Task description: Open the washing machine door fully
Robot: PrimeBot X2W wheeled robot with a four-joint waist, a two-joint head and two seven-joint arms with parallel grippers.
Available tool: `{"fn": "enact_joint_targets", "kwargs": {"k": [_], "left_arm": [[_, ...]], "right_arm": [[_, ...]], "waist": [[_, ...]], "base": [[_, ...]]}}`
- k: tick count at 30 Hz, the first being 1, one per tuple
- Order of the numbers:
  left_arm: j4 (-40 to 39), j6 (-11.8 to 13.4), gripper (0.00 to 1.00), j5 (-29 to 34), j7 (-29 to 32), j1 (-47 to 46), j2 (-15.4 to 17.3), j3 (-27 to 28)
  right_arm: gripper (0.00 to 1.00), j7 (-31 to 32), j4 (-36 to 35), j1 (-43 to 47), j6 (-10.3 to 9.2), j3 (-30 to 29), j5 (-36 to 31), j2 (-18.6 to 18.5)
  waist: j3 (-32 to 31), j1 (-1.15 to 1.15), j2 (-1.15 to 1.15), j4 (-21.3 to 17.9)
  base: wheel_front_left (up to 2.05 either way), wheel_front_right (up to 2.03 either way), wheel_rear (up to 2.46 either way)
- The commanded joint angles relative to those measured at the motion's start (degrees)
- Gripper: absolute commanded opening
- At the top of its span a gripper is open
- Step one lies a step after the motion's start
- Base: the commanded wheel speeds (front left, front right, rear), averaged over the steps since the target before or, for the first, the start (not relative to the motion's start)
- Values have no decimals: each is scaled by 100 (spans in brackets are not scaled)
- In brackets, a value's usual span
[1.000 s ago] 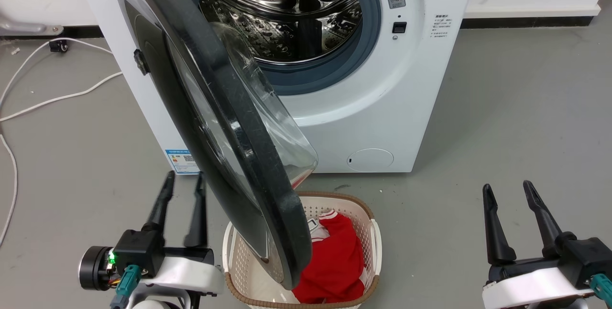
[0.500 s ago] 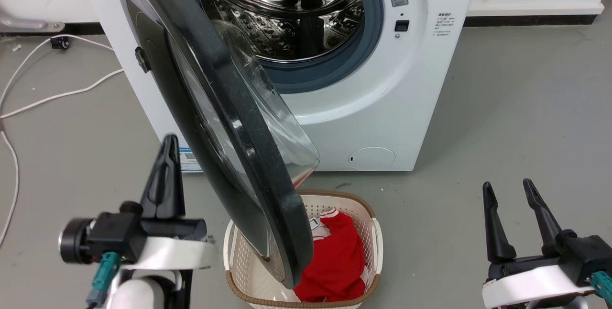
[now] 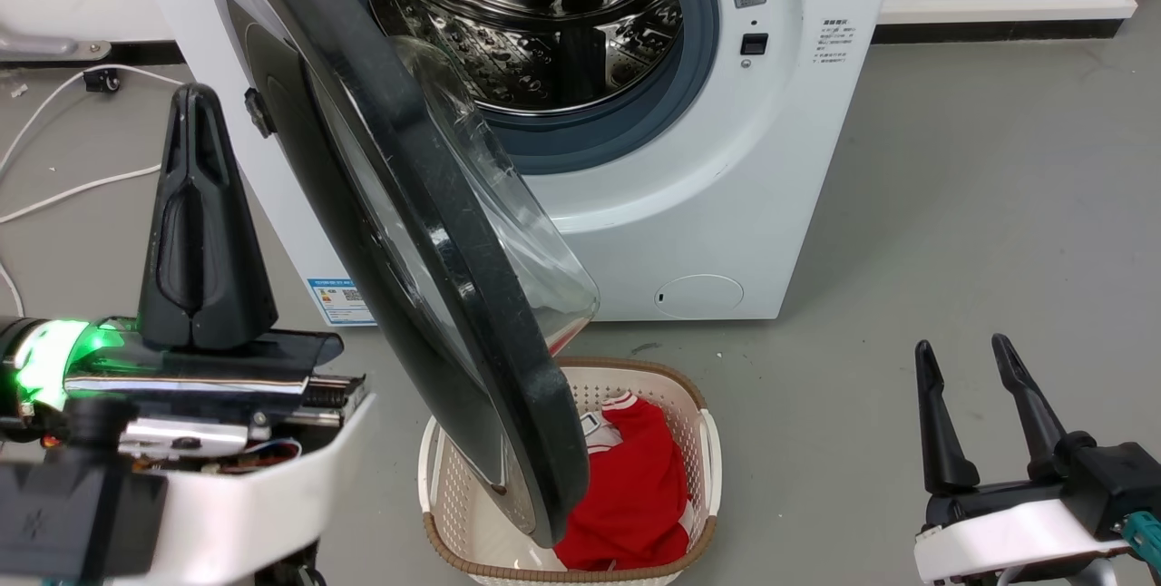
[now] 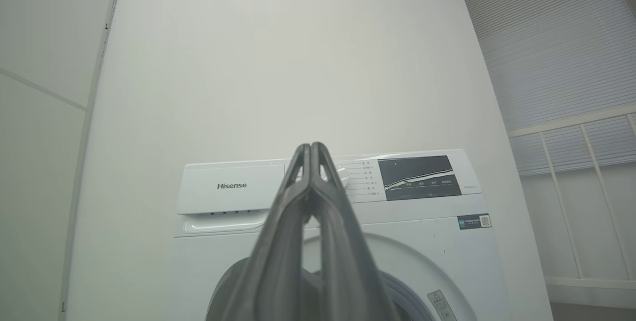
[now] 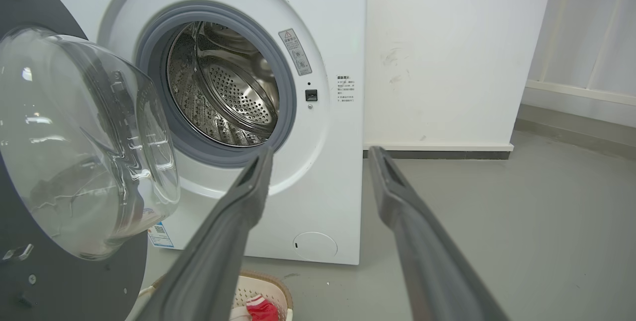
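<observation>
The washing machine (image 3: 726, 205) is white with a steel drum behind a grey-blue ring. Its door (image 3: 435, 205), black rim with a clear glass bowl, stands partly open, swung out to the left with its edge toward me, over a basket. My left gripper (image 3: 192, 96) is shut on nothing, raised left of the door's outer face and apart from it. In the left wrist view its gripper (image 4: 310, 146) points at the control panel. My right gripper (image 3: 961, 350) is open at the lower right, far from the door. The right wrist view looks between its gripper (image 5: 319, 153) at the drum, the door's glass bowl (image 5: 74, 142) to the left.
A white basket (image 3: 709, 441) holding a red garment (image 3: 644, 495) sits on the grey floor under the door's lower edge. White cables (image 3: 63, 191) lie on the floor at the left. A white wall runs behind the machine.
My left gripper has shut and risen from low beside the door to higher up, closer to the camera. The door and the right gripper have not moved.
</observation>
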Motion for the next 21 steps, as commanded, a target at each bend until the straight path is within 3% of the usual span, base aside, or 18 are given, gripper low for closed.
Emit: {"fn": "enact_joint_targets", "kwargs": {"k": [1, 8, 16, 21], "left_arm": [[-58, -15, 0, 44, -11, -48, 22, -22], [-494, -228, 0, -60, 4, 13, 17, -674], [-274, -394, 0, -487, 661, 489, 25, -1766], [38, -408, 0, -723, 1099, 1017, 65, -2173]], "right_arm": [[100, 7, -12, -63, -4, -5, 49, 19], [100, 27, 2, -18, -3, -13, 67, 19], [100, 41, 14, 61, -4, -33, 91, 19], [100, 80, 37, 88, -4, 11, 107, 19]], "waist": [[1, 0, 0, -3], [-22, 0, 0, -26], [-82, 0, 0, -24], [-107, 0, 0, -25]], "base": [[0, 0, 0], [0, 0, 0], [0, 0, 0], [0, 0, 0]]}}
